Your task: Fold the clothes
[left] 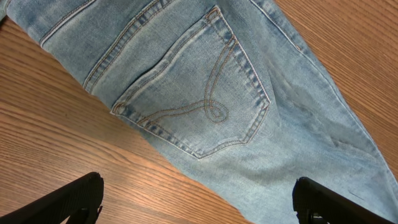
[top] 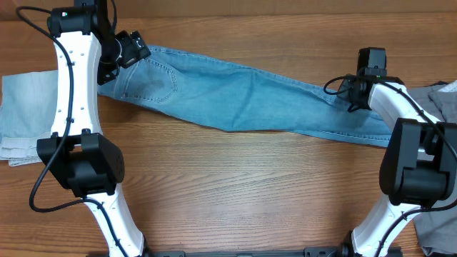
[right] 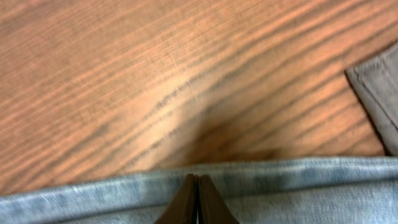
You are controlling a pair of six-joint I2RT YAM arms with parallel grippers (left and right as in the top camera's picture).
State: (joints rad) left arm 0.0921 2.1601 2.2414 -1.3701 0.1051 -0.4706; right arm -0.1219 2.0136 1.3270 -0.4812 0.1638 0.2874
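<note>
Your jeans (top: 235,100) lie stretched flat across the far half of the wooden table (top: 235,185). They form one long light-blue band, running from the waist at the upper left down to the leg end at the right. The denim is soft and faded, paler in patches, with shallow creases along the leg.

Your left gripper (top: 139,51) hangs above the seat of the jeans. In its wrist view the two black fingers (left: 71,199) stand wide apart at the bottom corners, holding nothing. Between and beyond them you see a back pocket (left: 199,93). It is shield-shaped, edged in tan double stitching, with a looping curl sewn across it.

Your right gripper (top: 357,96) sits over the leg end. Its wrist view is blurred. The fingers (right: 186,202) are pressed together with no gap, tips on the hemmed edge of the denim. You cannot tell whether any cloth is caught between them.

A folded stack of paler denim (top: 25,114) rests at the left edge of the table, partly behind the left arm. Grey trousers (top: 446,100) lie at the right edge, just beside the leg end of the jeans. A stitched corner of them (right: 379,93) shows in the right wrist view. The right arm covers part of the leg end from above.
</note>
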